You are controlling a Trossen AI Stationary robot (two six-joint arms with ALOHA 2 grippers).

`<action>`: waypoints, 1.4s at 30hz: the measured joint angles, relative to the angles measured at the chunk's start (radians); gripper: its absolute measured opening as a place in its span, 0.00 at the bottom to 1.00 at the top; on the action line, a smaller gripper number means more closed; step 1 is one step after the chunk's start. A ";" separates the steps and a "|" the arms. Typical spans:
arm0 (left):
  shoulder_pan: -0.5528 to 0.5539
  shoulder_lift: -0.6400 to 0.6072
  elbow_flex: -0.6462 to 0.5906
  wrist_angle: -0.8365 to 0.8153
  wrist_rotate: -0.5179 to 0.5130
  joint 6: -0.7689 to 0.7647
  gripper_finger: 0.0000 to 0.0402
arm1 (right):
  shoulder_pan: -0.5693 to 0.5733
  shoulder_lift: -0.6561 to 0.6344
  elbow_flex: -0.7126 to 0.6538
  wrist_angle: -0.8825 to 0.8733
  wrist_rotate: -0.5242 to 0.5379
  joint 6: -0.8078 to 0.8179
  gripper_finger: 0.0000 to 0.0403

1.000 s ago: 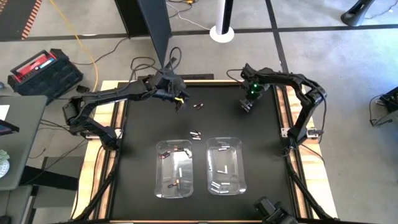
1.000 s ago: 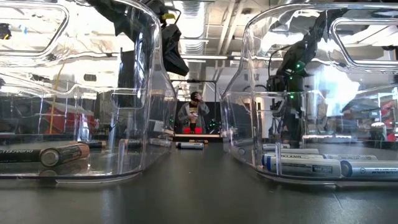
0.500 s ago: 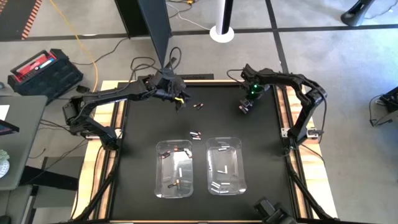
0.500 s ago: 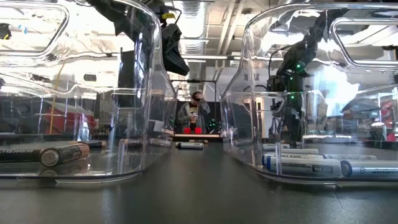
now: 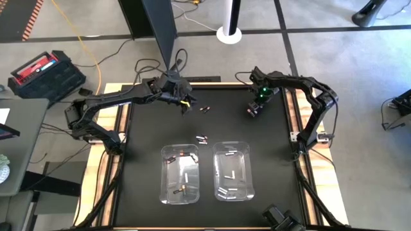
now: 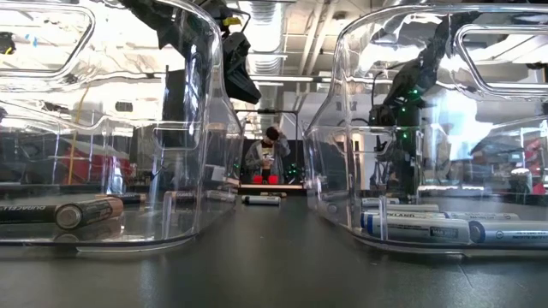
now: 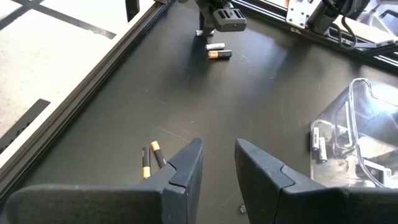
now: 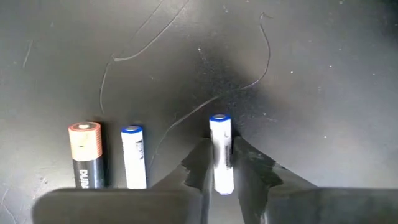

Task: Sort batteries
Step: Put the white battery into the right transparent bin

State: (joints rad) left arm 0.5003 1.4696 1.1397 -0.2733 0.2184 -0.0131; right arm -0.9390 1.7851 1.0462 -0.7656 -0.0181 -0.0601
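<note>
My right gripper (image 8: 221,177) points down at the mat's far right and is shut on a white battery with a blue end (image 8: 220,146). Beside it lie a dark battery with a copper end (image 8: 87,155) and another white battery (image 8: 132,155). In the high view my right gripper (image 5: 253,110) stands far from the bins. My left gripper (image 7: 217,165) hovers open over the mat's far left part (image 5: 186,106), with nothing between its fingers. Two thin batteries (image 7: 151,159) lie on the mat just ahead of it. My right gripper pinches the white battery's two long sides (image 8: 221,163) between its fingertips, coming from above with the fingers pointing down. The blue end sticks out ahead of the fingers. The battery lies level, parallel to the two beside it; I cannot tell whether it rests on the mat.
Two clear bins stand side by side near the mat's front: the left one (image 5: 180,173) holds dark batteries, the right one (image 5: 233,170) white ones. Loose batteries lie at mid-mat (image 5: 201,138) and farther back (image 5: 205,109). A person (image 6: 267,154) stands in the room behind.
</note>
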 joint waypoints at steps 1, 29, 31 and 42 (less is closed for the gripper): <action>0.000 0.000 0.000 0.000 0.000 0.000 0.23 | 0.000 0.000 0.000 -0.002 0.000 0.000 0.17; 0.000 0.000 0.000 -0.005 -0.002 -0.002 0.23 | -0.039 -0.167 -0.007 -0.161 -0.019 0.018 0.12; 0.000 0.000 0.000 -0.006 -0.002 -0.001 0.23 | -0.040 -0.211 -0.007 -0.177 -0.016 0.018 0.12; -0.001 0.000 0.000 -0.006 -0.002 0.017 0.23 | -0.003 -0.484 -0.005 -0.249 -0.012 0.014 0.12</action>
State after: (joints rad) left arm 0.4989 1.4696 1.1397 -0.2796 0.2161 0.0034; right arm -0.9420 1.3009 1.0416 -1.0143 -0.0299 -0.0461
